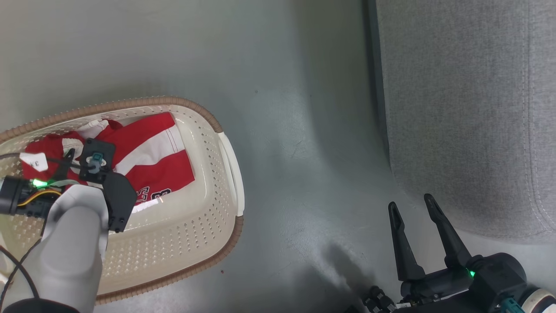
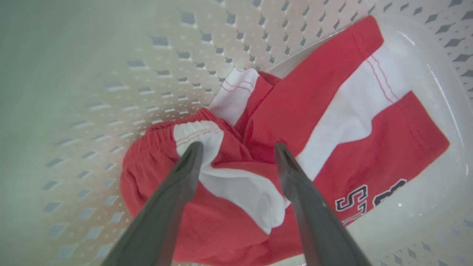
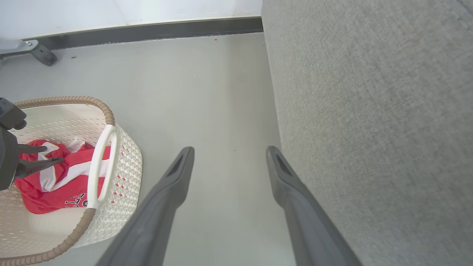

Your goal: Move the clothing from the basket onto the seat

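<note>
Grey floor, basket, clothing beneath spread left claw

My left gripper has matt dark fingers, plastic I think. Lower left of the head view: the basket is glossy cream plastic, the clothing soft matt cloth. Right: the seat, rough woven fabric; the floor smooth, faintly sheened.

The clothing bears white, dark-outlined characters near one hem, an "S" readable and the next one unclear, while the small white label on the left arm's cable carries dark marks too small to read
</note>
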Motion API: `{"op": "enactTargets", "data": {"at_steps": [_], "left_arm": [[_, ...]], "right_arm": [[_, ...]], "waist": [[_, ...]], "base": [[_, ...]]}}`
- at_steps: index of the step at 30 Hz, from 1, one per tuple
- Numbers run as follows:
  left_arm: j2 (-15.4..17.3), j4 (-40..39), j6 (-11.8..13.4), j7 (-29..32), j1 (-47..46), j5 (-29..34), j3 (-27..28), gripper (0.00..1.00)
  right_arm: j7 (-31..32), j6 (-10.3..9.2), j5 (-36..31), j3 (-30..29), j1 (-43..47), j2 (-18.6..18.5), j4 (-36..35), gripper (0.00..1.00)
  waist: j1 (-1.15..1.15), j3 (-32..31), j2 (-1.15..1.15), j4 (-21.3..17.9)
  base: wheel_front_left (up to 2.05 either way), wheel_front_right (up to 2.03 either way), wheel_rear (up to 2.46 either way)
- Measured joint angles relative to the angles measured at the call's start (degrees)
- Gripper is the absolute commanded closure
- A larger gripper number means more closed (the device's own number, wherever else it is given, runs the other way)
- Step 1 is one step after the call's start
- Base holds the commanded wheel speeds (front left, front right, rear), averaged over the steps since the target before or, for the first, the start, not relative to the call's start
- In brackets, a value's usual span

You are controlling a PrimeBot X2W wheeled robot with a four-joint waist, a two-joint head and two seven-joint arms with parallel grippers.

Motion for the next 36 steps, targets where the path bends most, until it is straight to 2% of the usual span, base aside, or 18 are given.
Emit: {"op": "enactTargets", "data": {"at_steps": [15,24,33,35,36], "left_arm": [[-0.34,5.45,0.94,4.39,-3.15,1.04,2.02,0.0],[-2.42,8.6,0.94,9.11,-4.91,0.31,10.39,0.0],[-3.78,9.78,0.94,11.2,-6.41,1.07,12.6,0.0],[-3.93,9.99,0.94,11.59,-6.7,1.12,13.39,0.16],[-4.1,10.18,0.94,12.04,-6.73,1.12,14.08,0.2]], "right_arm": [[0.0,0.0,-0.44,0.35,0.03,0.26,0.04,0.0],[0.0,-0.01,-0.49,0.3,0.25,0.37,-0.09,0.0],[0.0,-0.01,-1.0,0.25,0.31,0.42,-0.49,0.0],[0.0,-0.01,-1.02,0.26,0.31,0.43,-0.59,0.0],[0.0,-0.01,-1.08,0.25,0.31,0.43,-0.66,0.0]], "waist": [[0.0,0.81,-0.01,0.34],[0.0,1.0,-0.01,0.43],[0.0,1.33,-0.01,0.69],[0.0,1.36,-0.01,0.75],[0.0,1.37,-0.01,0.79]], "base": [[0.0,0.0,0.0],[0.0,0.0,0.0],[0.0,0.0,0.0],[0.0,0.0,0.0],[0.0,0.0,0.0]]}}
